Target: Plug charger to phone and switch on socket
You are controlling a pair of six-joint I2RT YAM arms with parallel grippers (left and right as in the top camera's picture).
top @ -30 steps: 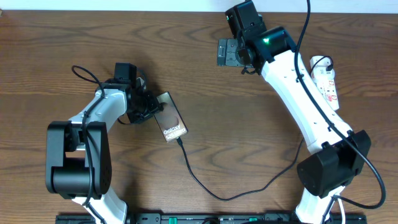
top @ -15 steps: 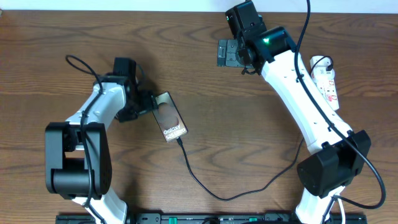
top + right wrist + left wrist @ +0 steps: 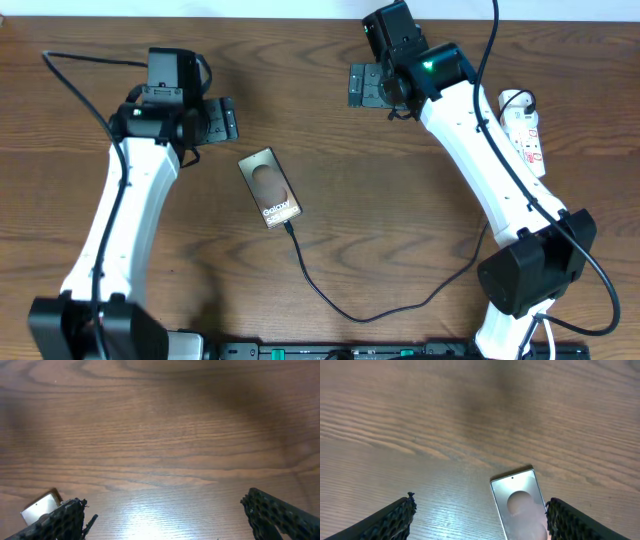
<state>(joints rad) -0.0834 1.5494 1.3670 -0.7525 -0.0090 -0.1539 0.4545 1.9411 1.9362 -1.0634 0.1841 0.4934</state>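
The bronze-brown phone [image 3: 270, 188] lies flat on the wooden table, left of centre, with its "Galaxy" lettering up. The thin black charger [image 3: 345, 312] has its plug tip at the phone's near end and loops across the front of the table toward the right arm's base. My left gripper [image 3: 215, 120] hovers open above and left of the phone, clear of it. In the left wrist view the phone [image 3: 520, 505] lies low between the spread fingers [image 3: 390, 520]. My right gripper [image 3: 365, 85] stands open at the back centre, nothing in it. The white socket [image 3: 525, 125] lies at the right edge, partly behind the right arm.
The right arm slants from the front right to the back centre, passing over the socket's side. The phone's corner [image 3: 40, 506] shows at the left of the right wrist view. The left arm's black lead [image 3: 80, 60] arches over the back left.
My left gripper has opened, let go of the phone's edge and drawn back up and to the left. The phone and cable stay put. The right arm has not moved.
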